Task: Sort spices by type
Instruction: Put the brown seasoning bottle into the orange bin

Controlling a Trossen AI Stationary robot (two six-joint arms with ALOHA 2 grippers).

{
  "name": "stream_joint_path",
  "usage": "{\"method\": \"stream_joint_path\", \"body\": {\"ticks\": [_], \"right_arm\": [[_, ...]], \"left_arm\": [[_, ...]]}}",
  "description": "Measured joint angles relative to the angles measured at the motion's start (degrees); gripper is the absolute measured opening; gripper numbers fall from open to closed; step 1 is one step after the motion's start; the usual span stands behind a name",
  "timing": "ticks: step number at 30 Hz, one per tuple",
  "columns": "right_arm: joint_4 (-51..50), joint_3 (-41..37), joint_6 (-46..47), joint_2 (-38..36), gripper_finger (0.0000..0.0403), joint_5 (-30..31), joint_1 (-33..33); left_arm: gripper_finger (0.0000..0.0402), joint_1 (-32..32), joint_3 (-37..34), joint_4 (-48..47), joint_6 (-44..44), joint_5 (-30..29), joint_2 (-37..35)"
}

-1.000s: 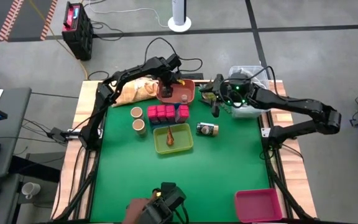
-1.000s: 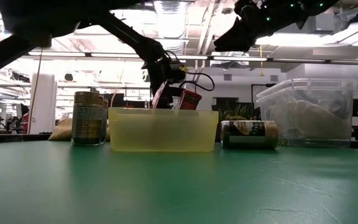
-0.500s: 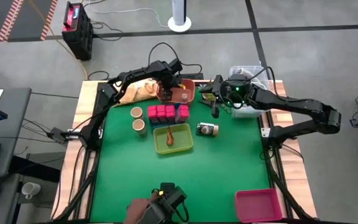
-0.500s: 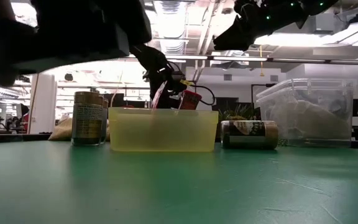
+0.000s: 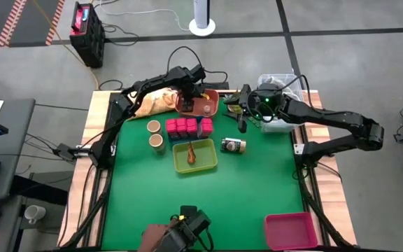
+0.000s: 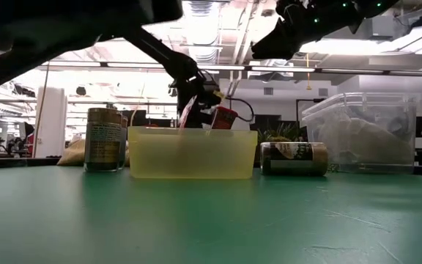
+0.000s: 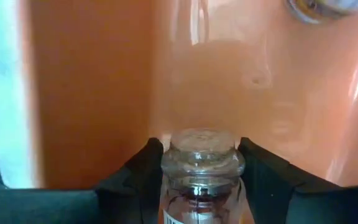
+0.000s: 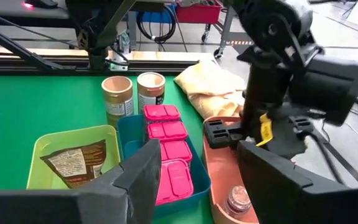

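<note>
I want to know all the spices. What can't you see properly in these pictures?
- Small glass jar label: left wrist view, cut off by the bottom edge, between the left pincer fingers.
- Yellow-green tub contents: low view, blurred by its cloudy wall.
- Fallen jar label: high view, too small.

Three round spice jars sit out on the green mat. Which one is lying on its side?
The dark-labelled jar to the right of the yellow-green bin. It lies on its side, alone, while the two tan-lidded jars stand upright left of the pink containers.
</note>
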Motion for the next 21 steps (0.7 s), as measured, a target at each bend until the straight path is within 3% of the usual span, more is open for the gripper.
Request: {"method": "stream_joint_path", "body": {"ticks": [7,13,16,21], "right_arm": [[0.0,0.0,-2.6,0.0,0.0238,0.0,0.0],[0.0,0.0,-10.2,-0.7,0.0238,2.3,1.4],[0.1,0.0,-13.4,-1.4,0.0238,5.7,2.7],[1.5,0.1,-12.3,-0.9,0.0241,6.3,1.8]], "left_arm": [[0.0168,-0.1,8.2,-4.5,-1.6,2.6,0.0],[0.0168,-0.4,10.9,-3.1,-4.9,18.3,-2.5],[0.0168,-1.5,11.0,1.3,-4.7,23.4,-4.8],[0.0168,-2.9,11.1,6.9,-2.7,30.6,-7.6]]}}
